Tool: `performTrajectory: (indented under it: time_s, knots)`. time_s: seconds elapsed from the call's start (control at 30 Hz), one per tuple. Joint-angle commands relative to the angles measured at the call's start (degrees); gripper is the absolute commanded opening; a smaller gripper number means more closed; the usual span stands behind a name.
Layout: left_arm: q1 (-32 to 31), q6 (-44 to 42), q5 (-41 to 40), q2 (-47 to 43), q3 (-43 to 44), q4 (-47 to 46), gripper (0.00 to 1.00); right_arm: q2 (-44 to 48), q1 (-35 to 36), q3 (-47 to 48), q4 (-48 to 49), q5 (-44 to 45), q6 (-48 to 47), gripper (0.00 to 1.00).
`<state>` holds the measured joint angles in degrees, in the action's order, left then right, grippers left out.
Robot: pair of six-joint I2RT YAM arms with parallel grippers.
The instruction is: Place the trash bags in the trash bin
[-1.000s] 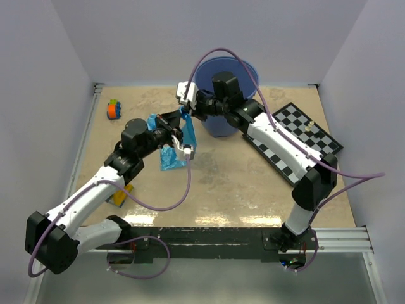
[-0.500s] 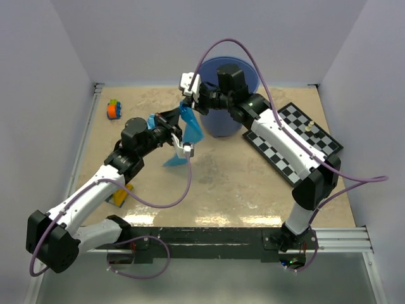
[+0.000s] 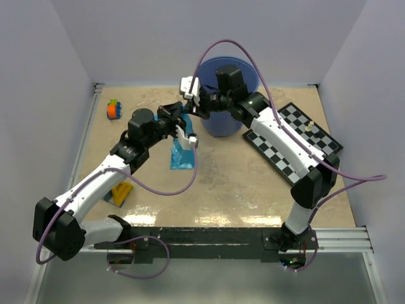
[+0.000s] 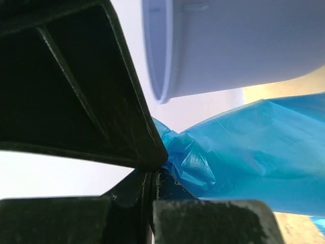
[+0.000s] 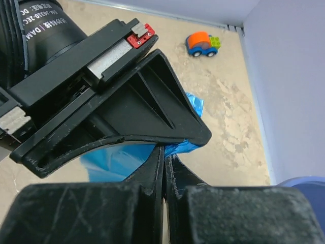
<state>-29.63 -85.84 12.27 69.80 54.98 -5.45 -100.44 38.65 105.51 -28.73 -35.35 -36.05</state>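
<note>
A blue trash bag (image 3: 182, 152) hangs between both grippers, and its lower end lies on the table left of the trash bin (image 3: 223, 123). My left gripper (image 3: 180, 121) is shut on the bag's crumpled top; the film (image 4: 244, 152) bunches at its closed jaws (image 4: 155, 170). My right gripper (image 3: 190, 101) is shut on the same film just beside it, with a blue strip (image 5: 180, 147) pinched at its jaws (image 5: 165, 152). The left gripper's black body (image 5: 101, 101) crosses the right wrist view. The bin is partly hidden behind the right arm. Its rim (image 5: 304, 183) shows at the lower right of the right wrist view.
A chessboard (image 3: 297, 142) with small pieces lies right of the bin. An orange toy car (image 3: 114, 109) (image 5: 201, 43) sits at the far left. A yellow and blue block (image 3: 120, 193) lies beside the left arm. A pale rimmed cylinder (image 4: 228, 46) fills the top of the left wrist view.
My left gripper has moved toward the bin, close beside the right gripper. The right gripper rose with the bag's top. The bag's lower end shifted right.
</note>
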Motion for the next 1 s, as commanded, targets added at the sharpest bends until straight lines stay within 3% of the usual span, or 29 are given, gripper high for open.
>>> performTrajectory:
  time_s: [0.0, 0.1, 0.2, 0.5, 0.73, 0.83, 0.97]
  knots:
    - [-0.34, 0.32, 1.78, -1.67, 0.31, -1.3, 0.0, 0.08, 0.98, 4.36, 4.37, -2.64, 1.51, 0.0]
    - [-1.04, 0.76, 6.52, -5.98, -1.63, -6.22, 0.0, -2.03, 0.98, -0.64, 7.54, 7.54, 1.25, 0.0]
    - [-1.13, 1.55, 10.83, -8.36, -0.49, -4.84, 0.0, -4.05, 0.9, -2.77, 8.6, 12.84, 1.16, 0.0]
    - [0.89, -2.04, 6.19, -2.74, 0.22, 7.54, 0.0, 2.79, 0.9, 4.78, 11.23, -4.45, 7.13, 0.0]
    - [1.41, -2.57, 3.29, -1.77, 1.97, 13.97, 0.0, 3.59, 0.11, -0.91, 12.91, 1.34, 4.94, 0.0]
    - [2.81, -2.84, 1.62, -2.12, 1.54, 12.15, 0.0, 3.76, -0.24, -3.55, 13.26, 3.01, 5.72, 0.0]
    - [6.5, -0.75, -4.26, 0.06, 0.3, 0.29, 0.0, 5.52, -1.65, -5.14, 14.58, 1.61, 11.25, 0.0]
